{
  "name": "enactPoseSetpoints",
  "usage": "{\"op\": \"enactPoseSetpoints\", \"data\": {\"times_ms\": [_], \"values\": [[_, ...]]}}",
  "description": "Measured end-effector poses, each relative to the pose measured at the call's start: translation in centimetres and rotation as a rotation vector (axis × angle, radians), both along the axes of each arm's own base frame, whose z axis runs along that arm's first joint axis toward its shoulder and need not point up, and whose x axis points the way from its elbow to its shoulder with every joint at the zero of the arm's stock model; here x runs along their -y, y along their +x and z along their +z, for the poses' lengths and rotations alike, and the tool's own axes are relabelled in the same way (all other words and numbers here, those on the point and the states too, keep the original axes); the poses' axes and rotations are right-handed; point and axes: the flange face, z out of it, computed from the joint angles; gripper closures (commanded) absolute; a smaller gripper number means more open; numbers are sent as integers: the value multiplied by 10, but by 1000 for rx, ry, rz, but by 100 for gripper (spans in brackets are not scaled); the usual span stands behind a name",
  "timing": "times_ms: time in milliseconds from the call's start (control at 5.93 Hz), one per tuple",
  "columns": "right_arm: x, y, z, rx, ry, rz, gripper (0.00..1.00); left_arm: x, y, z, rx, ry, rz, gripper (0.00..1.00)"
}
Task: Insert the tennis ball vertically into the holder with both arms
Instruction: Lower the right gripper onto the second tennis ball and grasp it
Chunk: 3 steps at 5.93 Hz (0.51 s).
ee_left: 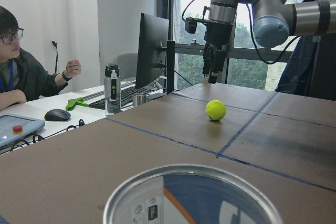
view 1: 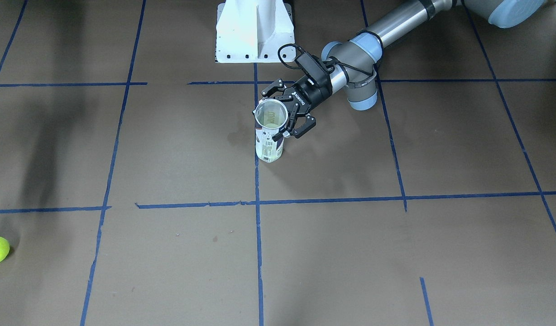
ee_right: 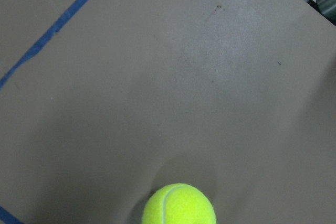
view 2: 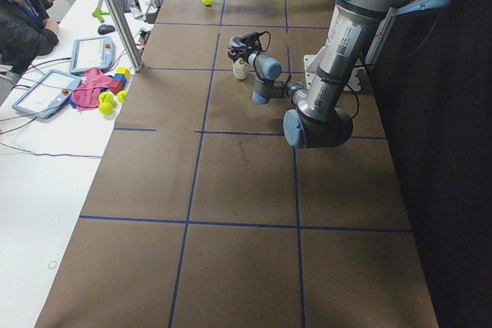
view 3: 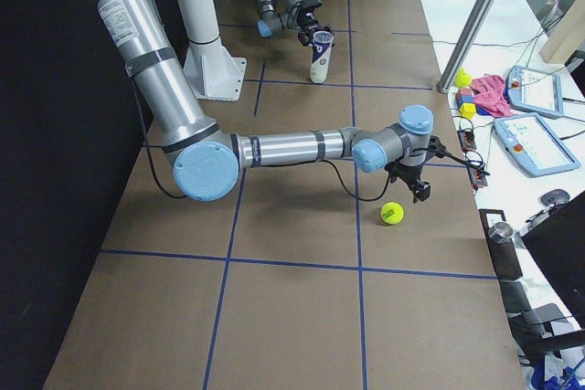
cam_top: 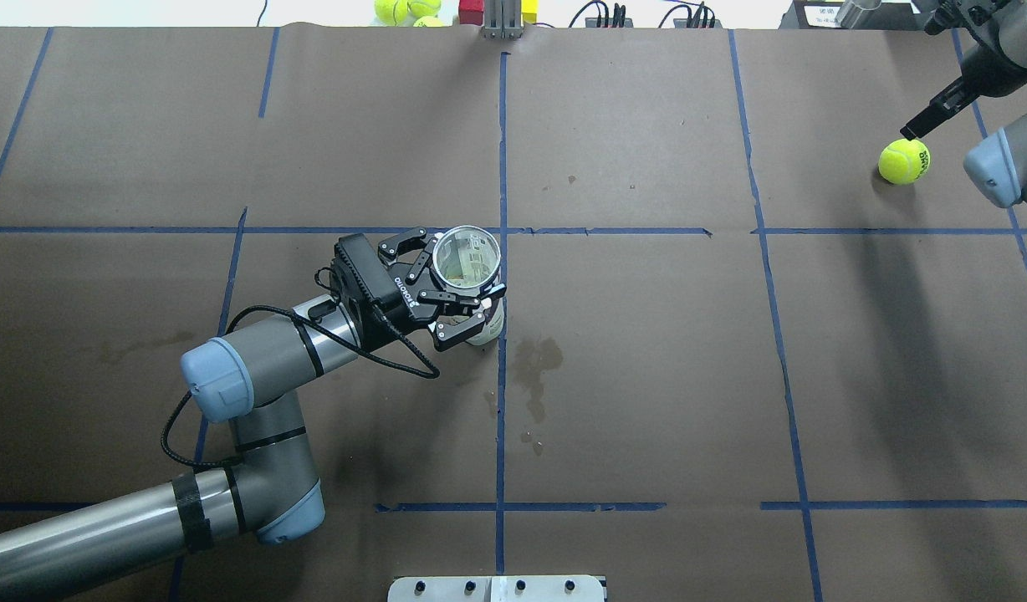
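Note:
The holder (view 1: pixel 269 136), a clear can with a white and navy label, stands upright near the table's middle with its open mouth up. It also shows in the overhead view (cam_top: pixel 470 261), and its rim fills the bottom of the left wrist view (ee_left: pixel 191 192). My left gripper (view 1: pixel 281 113) is shut on the holder from the side, just below the rim. A yellow-green tennis ball (cam_top: pixel 904 160) lies on the table far to my right. My right gripper (cam_top: pixel 913 130) hovers just above the ball without touching it; it is open.
The white pedestal base (view 1: pixel 254 31) stands at the robot's side of the table. A side desk with tablets, blocks and spare balls (view 2: pixel 106 101) runs along the far edge, where an operator (ee_left: pixel 21 72) sits. Blue tape lines (cam_top: pixel 501 376) grid the brown table.

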Motion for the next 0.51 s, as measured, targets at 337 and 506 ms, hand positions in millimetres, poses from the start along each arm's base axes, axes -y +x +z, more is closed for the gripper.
{"op": "enactPoseSetpoints", "data": {"times_ms": [337,506], "values": [[-8,-7,17,22,7,17,0,0,0,0,0,0,1,13],[-13,-18,25,35,9,22,0,-1,0,0,0,0,1,13]]}}
